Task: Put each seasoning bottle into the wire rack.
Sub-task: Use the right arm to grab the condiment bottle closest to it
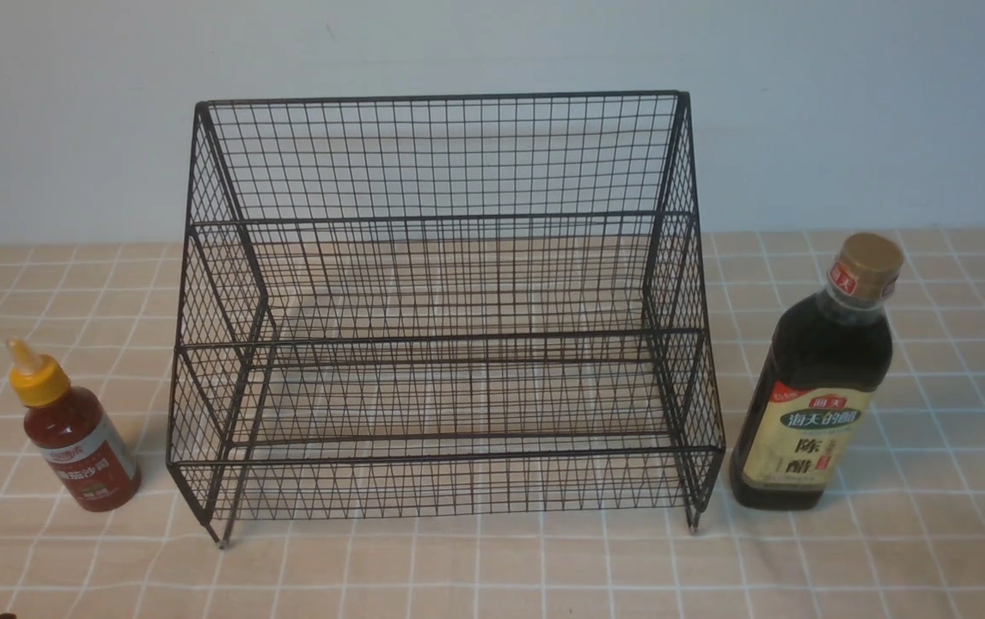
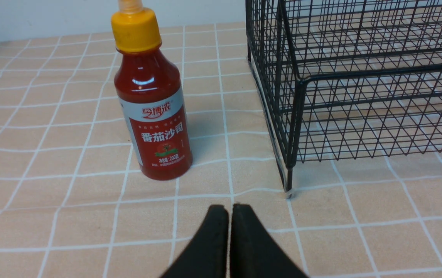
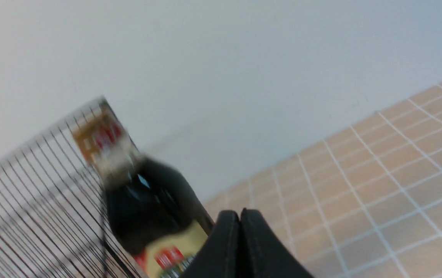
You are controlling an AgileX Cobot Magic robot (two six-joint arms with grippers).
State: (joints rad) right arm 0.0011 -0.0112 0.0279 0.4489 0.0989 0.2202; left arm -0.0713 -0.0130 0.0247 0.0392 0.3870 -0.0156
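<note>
The black wire rack (image 1: 445,327) stands in the middle of the table, all three tiers bare. The small red sauce bottle (image 1: 71,430) with a yellow nozzle cap stands upright left of it. The tall dark vinegar bottle (image 1: 819,378) with a gold cap stands upright right of it. Neither gripper shows in the front view. In the left wrist view my left gripper (image 2: 229,210) is shut and empty, a short way in front of the red bottle (image 2: 153,104) and the rack's corner foot (image 2: 288,189). In the blurred right wrist view my right gripper (image 3: 239,214) is shut and empty beside the vinegar bottle (image 3: 144,197).
The table is covered by a peach cloth with a white grid (image 1: 492,559). A pale wall (image 1: 492,52) rises close behind the rack.
</note>
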